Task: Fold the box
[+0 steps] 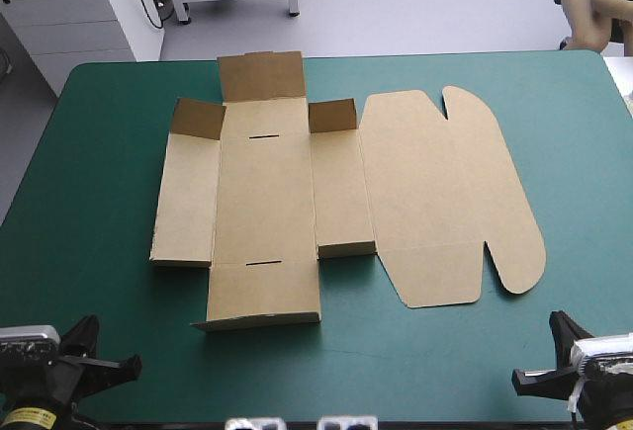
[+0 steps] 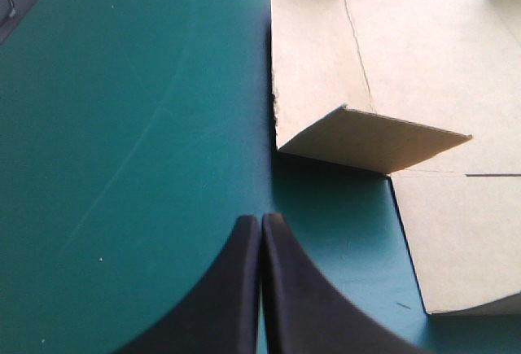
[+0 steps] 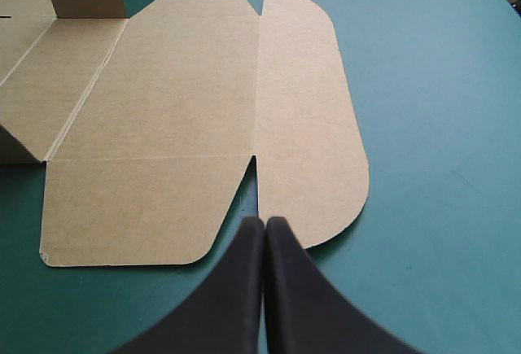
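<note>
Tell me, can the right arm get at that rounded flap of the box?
Probably yes. The right gripper points straight at the rounded flap of the box, lying flat on the teal-green cover, nothing between them. Its jaws are shut and would need opening.

You see the table (image 1: 99, 203) under its teal-green cover, its far corners rounded. Toward the table's left edge, faint pale scratches (image 2: 138, 138) and a few white specks (image 2: 100, 259) mark that cover.

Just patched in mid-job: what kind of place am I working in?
Probably a robot test bench, not a packing line: a teal-green covered table, one brown box lying mostly flat on it, and the left claw and right claw, both shut, at its near edge.
</note>
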### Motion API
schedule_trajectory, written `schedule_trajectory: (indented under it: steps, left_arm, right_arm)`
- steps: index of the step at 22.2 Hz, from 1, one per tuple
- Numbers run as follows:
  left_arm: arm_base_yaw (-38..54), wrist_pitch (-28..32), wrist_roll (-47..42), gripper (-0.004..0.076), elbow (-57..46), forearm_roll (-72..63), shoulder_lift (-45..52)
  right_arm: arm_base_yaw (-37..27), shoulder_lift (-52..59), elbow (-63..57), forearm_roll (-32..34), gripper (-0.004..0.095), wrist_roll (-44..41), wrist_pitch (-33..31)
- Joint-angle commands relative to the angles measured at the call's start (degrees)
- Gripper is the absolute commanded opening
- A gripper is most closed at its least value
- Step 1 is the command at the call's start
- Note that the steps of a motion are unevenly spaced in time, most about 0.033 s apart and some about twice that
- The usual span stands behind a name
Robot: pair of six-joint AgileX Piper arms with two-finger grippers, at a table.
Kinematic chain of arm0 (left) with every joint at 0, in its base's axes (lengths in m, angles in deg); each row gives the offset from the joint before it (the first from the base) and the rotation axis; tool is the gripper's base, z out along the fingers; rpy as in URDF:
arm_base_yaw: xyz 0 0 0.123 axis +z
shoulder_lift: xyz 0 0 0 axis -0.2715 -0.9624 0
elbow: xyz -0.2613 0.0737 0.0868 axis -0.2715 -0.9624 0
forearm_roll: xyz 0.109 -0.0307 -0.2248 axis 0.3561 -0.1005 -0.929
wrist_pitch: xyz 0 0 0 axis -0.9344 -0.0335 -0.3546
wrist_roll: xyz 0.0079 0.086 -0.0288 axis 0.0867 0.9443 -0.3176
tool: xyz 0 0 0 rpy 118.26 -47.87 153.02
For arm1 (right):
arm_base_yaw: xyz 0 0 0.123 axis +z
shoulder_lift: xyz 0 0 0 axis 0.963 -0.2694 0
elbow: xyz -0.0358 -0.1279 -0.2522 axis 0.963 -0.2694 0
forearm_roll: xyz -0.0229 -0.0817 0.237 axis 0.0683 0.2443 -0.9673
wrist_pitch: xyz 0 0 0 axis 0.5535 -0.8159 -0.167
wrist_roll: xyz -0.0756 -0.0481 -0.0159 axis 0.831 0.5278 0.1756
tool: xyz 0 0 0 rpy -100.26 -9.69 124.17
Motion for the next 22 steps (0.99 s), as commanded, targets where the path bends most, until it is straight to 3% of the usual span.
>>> schedule_trajectory:
  steps: [1, 9, 14, 18, 22]
  left_arm:
    - [-0.30, 7.01, -0.09, -0.0008, 2.88, -0.20, -8.24]
    - [-0.30, 18.99, 0.15, -0.0004, 7.93, -4.21, -24.11]
    - [-0.30, 18.80, 1.89, -0.0001, 15.64, -5.49, -38.78]
    - [-0.20, 15.49, 17.36, 0.0015, 25.13, -18.27, -53.20]
    - [3.45, 9.12, 23.14, 0.0015, 31.14, -25.88, -64.82]
  right_arm:
    - [0.32, 1.17, 1.35, -0.09, -0.0020, 0.13, 4.73]
    - [0.32, 1.17, 1.35, -0.09, -0.0020, 0.13, 4.73]
    - [0.32, 1.17, 1.35, -0.09, -0.0020, 0.13, 4.73]
    - [0.32, 1.17, 1.35, -0.09, -0.0020, 0.13, 4.73]
    - [0.32, 1.17, 1.35, -0.09, -0.0020, 0.13, 4.76]
